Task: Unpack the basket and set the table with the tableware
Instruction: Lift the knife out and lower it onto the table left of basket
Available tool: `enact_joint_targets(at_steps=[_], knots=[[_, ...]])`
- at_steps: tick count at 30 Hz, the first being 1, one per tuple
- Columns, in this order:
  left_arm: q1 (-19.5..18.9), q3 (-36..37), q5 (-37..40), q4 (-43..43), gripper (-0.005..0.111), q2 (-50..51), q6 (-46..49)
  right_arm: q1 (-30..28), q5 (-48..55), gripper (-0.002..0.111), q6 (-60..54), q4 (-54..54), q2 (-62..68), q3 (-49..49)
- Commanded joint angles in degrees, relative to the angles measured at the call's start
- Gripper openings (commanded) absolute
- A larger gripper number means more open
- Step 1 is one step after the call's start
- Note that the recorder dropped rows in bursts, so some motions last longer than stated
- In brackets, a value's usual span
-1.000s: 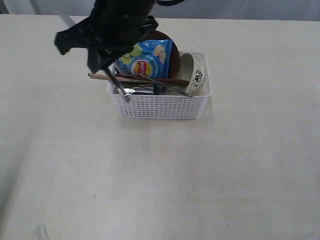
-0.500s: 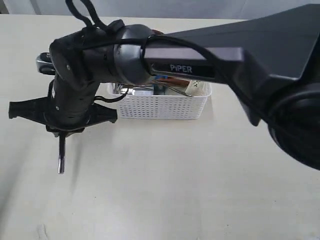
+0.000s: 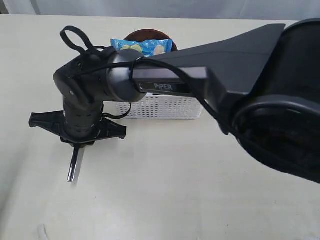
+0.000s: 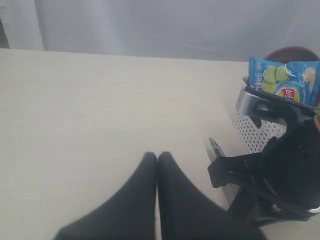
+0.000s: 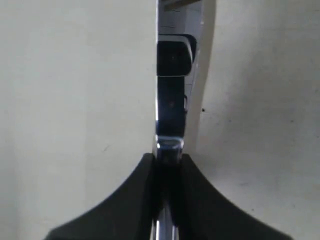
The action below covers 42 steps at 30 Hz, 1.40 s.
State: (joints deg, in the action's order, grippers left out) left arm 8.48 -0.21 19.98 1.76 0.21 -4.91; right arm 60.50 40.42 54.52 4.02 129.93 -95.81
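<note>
Basket (image 3: pixel 165 106) in the exterior view: white and lattice-sided, it stands on the pale worktop (image 3: pixel 210 195) toward the far side, mostly hidden behind the right arm (image 3: pixel 165 85). A blue chip bag (image 3: pixel 142 46) sticks out of its top, with the rim of a dark-brown plate (image 3: pixel 150 34) behind the bag. What else lies inside I cannot tell from here. The arm reaches across to the left of the basket. From under its wrist a steel knife (image 3: pixel 74 167) juts out over bare worktop, left of the basket and nearer to me. Its long axis runs toward the near edge and leans slightly left, with the free end closest to me. Whether that end touches the surface I cannot tell.

In the left wrist view, the left fingers (image 4: pixel 145 180) are pressed together with nothing between them, over bare worktop apart from the basket. One basket corner shows, with the bag upright in it and the plate behind. A sliver of the knife shows beside the basket, next to the black wrist of the right arm.

In the right wrist view, the right fingers (image 5: pixel 137 200) pinch the knife by its narrow edges. The shiny steel runs straight away from them, with worktop on both sides.
</note>
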Motion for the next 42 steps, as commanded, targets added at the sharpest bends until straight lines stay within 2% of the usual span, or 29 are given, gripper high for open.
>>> enact_joint_targets(at_steps=[1, 11, 23, 42], knots=[[0.3, 0.2, -0.1, -0.1, 0.000, -0.2, 0.2, 0.4, -1.3, 0.000, 0.5, -1.0, -0.1, 0.1], [0.3, 0.2, -0.1, -0.1, 0.000, -0.2, 0.2, 1.0, -6.0, 0.000, 0.6, -0.7, 0.5, 0.1], [0.3, 0.2, -0.1, -0.1, 0.000, -0.2, 0.2, 0.9, -2.9, 0.000, 0.8, -2.0, 1.1, 0.1], [0.3, 0.2, -0.1, -0.1, 0.000, -0.2, 0.2, 0.9, -6.7, 0.000, 0.8, -4.3, 1.1, 0.1]])
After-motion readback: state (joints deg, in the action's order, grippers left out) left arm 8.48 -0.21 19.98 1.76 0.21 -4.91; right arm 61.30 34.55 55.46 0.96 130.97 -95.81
